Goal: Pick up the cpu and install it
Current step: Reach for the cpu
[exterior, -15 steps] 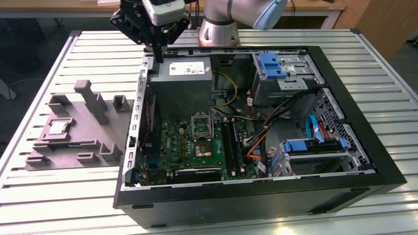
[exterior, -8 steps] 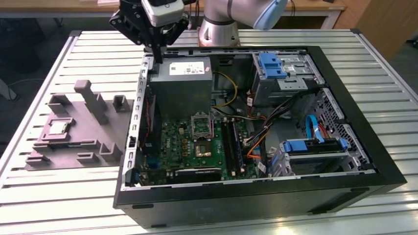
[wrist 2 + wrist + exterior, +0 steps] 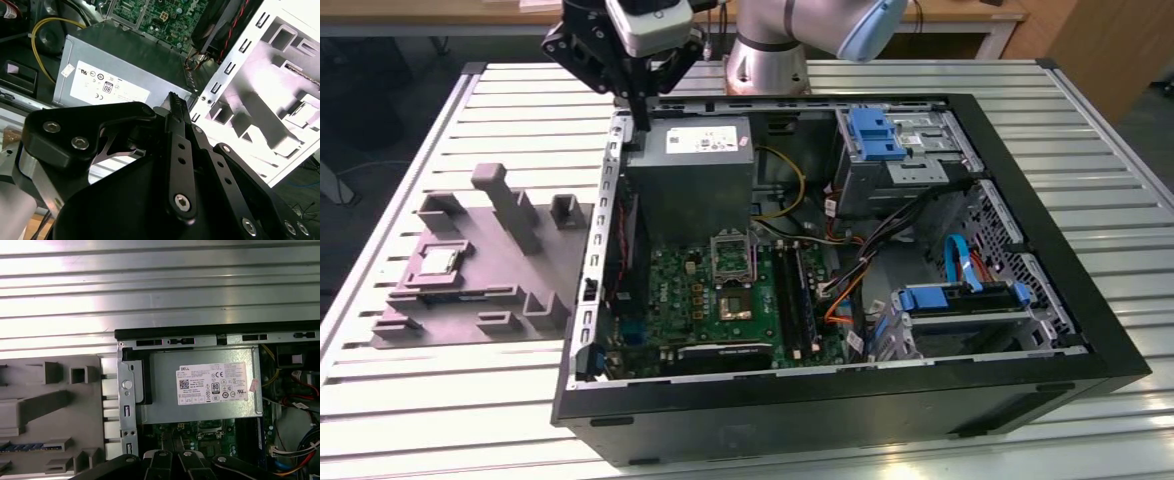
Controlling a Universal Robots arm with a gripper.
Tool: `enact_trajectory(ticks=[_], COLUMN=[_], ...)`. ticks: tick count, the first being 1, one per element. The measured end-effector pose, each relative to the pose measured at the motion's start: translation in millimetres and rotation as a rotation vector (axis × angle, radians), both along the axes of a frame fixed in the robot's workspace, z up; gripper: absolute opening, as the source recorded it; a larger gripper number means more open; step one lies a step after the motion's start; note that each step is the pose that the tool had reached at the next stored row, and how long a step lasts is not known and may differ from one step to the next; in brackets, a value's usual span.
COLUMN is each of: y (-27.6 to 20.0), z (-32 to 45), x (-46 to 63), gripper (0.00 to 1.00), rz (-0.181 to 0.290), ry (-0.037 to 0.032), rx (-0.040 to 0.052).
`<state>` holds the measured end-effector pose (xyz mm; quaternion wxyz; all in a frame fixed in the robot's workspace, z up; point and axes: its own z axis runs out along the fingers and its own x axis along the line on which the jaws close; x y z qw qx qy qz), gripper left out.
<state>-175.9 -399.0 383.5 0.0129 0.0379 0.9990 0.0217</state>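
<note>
While the cpu [image 3: 438, 262] is laid flat in a recess of the grey fixture [image 3: 454, 300], well apart from the jaws, probably for easy picking, the gripper [image 3: 640, 105] is held just above the power supply [image 3: 687, 190], its jaws pressed together and empty.

- Exterior view: high, looking steeply down on the open computer case [image 3: 854, 410] and slatted surface [image 3: 427, 400].
- Both wrist views sit close behind the claw [image 3: 174, 100] (black links intrude), sharing the grey labelled box [image 3: 110, 70] [image 3: 200, 405].
</note>
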Motion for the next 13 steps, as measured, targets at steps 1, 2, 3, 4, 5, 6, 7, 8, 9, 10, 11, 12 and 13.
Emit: enact_trajectory(ticks=[1,2,3,4,5,6,7,8,9,10,11,12,13], y=[0.0,0.0,0.0,0.0,0.0,0.0,0.0,0.0,0.0,0.0,0.0,0.0,0.0], z=[-0.2,-0.4,-0.6,-0.8,-1.0,-1.1,-1.3,-1.5,-1.7,-1.9,-2.1,-2.3,-2.4], x=[-0.2,-0.4,-0.7,-0.9,-1.2,-1.5,-1.7,-1.9,-2.2,-2.5,-2.8,-3.1,-3.3], gripper=[0.11,0.11,0.11,0.11,0.11,0.11,0.11,0.11,0.11,0.11,0.11,0.11,0.11], rz=[0.000,0.000,0.000,0.000,0.000,0.000,0.000,0.000,0.000,0.000,0.000,0.000,0.000], ry=[0.0000,0.0000,0.0000,0.0000,0.0000,0.0000,0.0000,0.0000,0.0000,0.0000,0.0000,0.0000,0.0000], rx=[0.0001,0.0000,0.0000,0.0000,0.0001,0.0000,0.0000,0.0000,0.0001,0.0000,0.0000,0.0001,0.0000])
